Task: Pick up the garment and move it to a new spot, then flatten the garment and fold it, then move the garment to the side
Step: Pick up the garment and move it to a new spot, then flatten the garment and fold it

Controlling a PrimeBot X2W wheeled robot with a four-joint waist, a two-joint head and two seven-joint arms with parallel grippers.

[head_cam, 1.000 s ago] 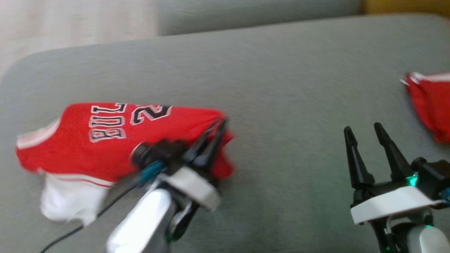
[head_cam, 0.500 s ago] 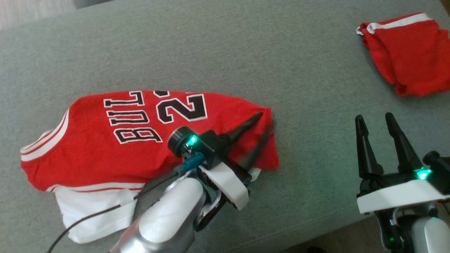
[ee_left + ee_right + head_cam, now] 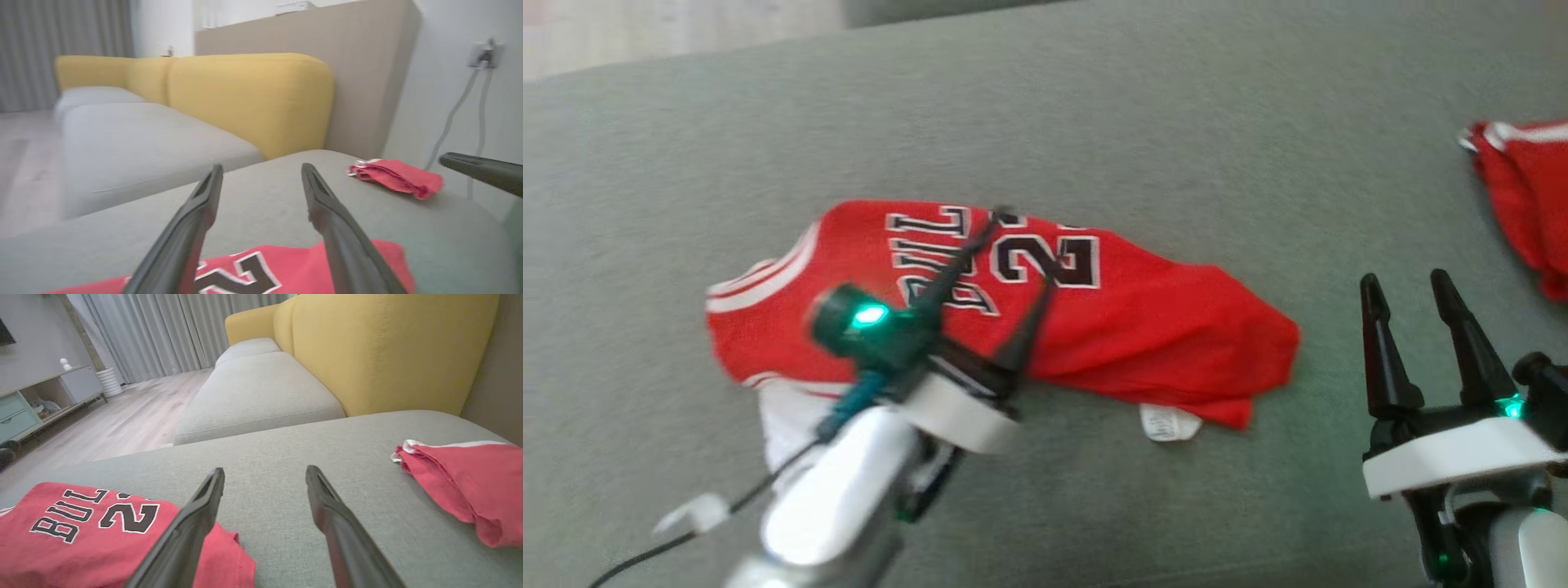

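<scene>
The garment is a red jersey (image 3: 1160, 327) with black-and-white lettering, lying folded and somewhat rumpled on the grey sofa cushion (image 3: 1176, 122). A white layer (image 3: 784, 408) shows under its lower left edge, and a white label pokes out at its near edge. My left gripper (image 3: 1023, 249) hovers open above the lettering, holding nothing. The left wrist view has the left gripper (image 3: 261, 166) with its jaws apart over the jersey (image 3: 261, 269). Off to the right, my right gripper (image 3: 1403, 279) stands open and empty, clear of the cloth. In the right wrist view the right gripper (image 3: 265, 470) has the jersey (image 3: 81, 526) at its lower left.
A second red garment (image 3: 1523, 204) lies bunched at the cushion's far right, also seen as the red bundle (image 3: 470, 486). A yellow backrest (image 3: 245, 94) rises behind the cushion. Another grey seat (image 3: 257, 392) and wooden floor (image 3: 122, 420) lie beyond.
My left gripper has opened and let go of the jersey's right edge, then drawn back left over the lettering. The right gripper has stayed open. The head camera has shifted.
</scene>
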